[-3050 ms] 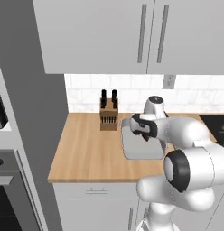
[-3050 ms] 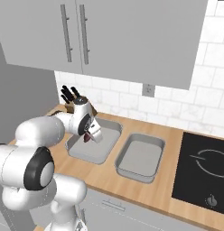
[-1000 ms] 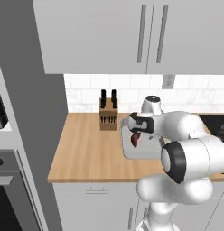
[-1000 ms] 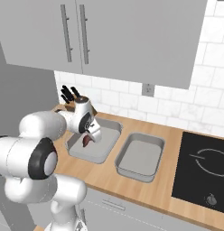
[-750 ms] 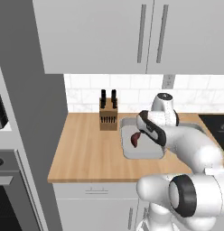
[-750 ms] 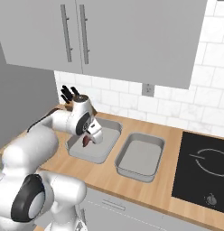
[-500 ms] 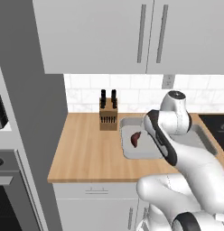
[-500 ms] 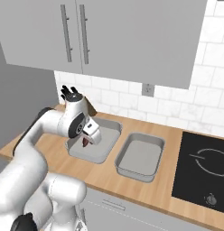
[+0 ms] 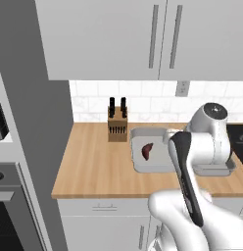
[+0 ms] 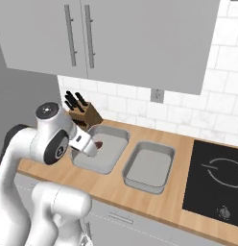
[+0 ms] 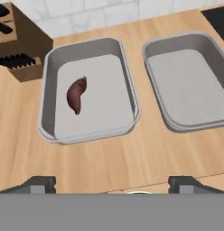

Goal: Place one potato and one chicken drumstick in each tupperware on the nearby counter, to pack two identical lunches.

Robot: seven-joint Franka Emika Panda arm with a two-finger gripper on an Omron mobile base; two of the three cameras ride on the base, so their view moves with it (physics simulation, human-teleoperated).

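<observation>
Reddish-brown potato (image 11: 77, 95) lies in the tupperware (image 11: 49, 72) nearest the knife block (image 11: 16, 45) on your wooden worktop (image 11: 109, 158), the neighbouring tupperware (image 11: 154, 54) holds nothing, and your fingers (image 11: 39, 182), spread wide and pinching nothing, leave three items to pack.
</observation>
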